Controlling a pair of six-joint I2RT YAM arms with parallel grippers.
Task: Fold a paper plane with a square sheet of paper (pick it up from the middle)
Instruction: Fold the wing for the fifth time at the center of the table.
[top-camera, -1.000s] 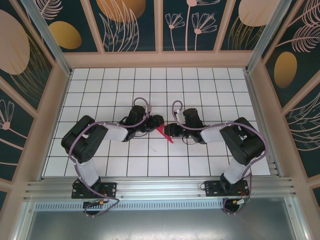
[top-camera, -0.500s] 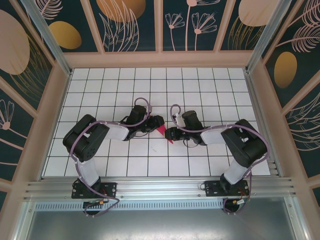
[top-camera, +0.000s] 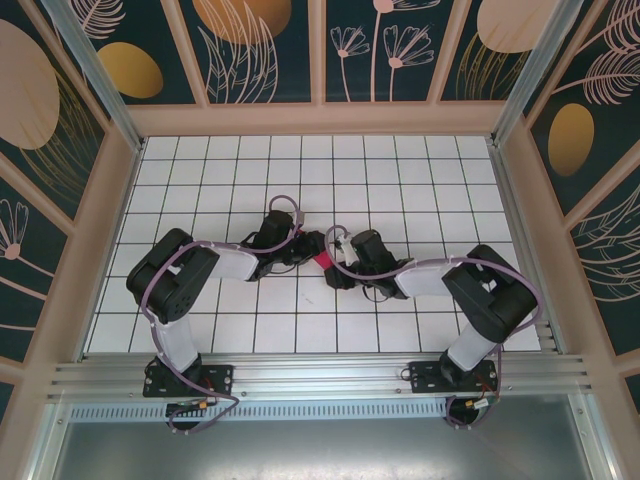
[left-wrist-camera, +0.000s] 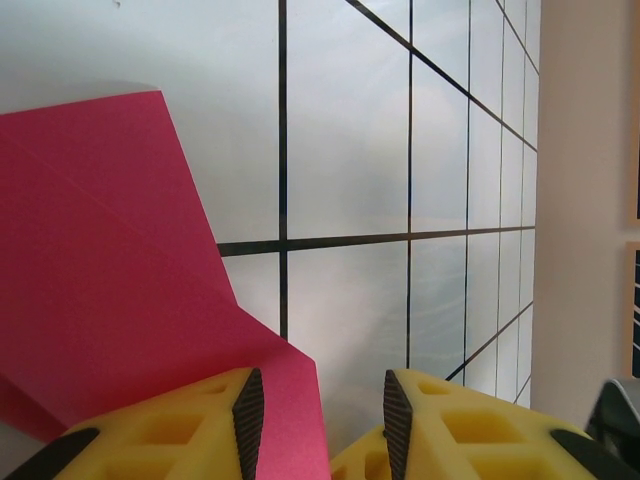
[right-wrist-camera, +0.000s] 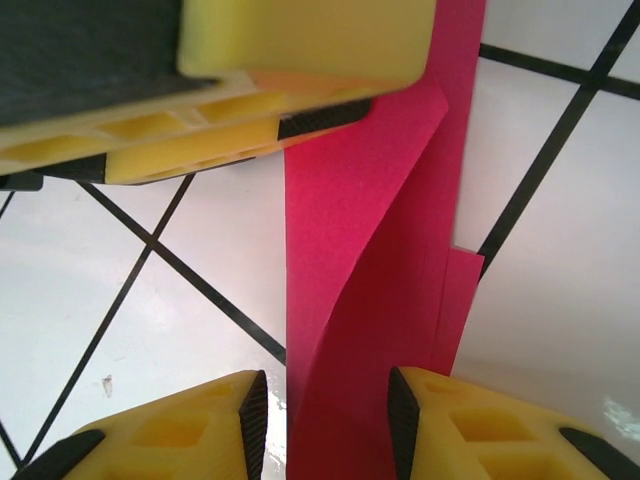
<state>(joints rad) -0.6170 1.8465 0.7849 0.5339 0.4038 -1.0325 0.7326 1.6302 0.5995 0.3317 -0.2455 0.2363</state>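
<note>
The square sheet of paper (top-camera: 323, 261) is a small creased magenta-pink shape at the middle of the grid table, between both gripper tips. My left gripper (top-camera: 316, 245) stands open. In its wrist view the paper (left-wrist-camera: 110, 270) lies flat under the left finger, its edge reaching into the gap of the gripper (left-wrist-camera: 323, 405). My right gripper (top-camera: 333, 270) is open too. A raised, curling fold of the paper (right-wrist-camera: 370, 250) runs up between its jaws (right-wrist-camera: 327, 405), with a slit of table showing on the left. The left gripper's yellow fingers (right-wrist-camera: 300, 40) rest on the paper's far end.
The white grid table (top-camera: 420, 190) is ringed by a beige rim and patterned walls. The two arms lie low, elbows out to left (top-camera: 170, 270) and right (top-camera: 490, 280). An aluminium rail (top-camera: 320, 375) runs along the near edge.
My right gripper has turned and shifted slightly toward the near edge, so most of the pink paper is now covered. The left arm has barely moved.
</note>
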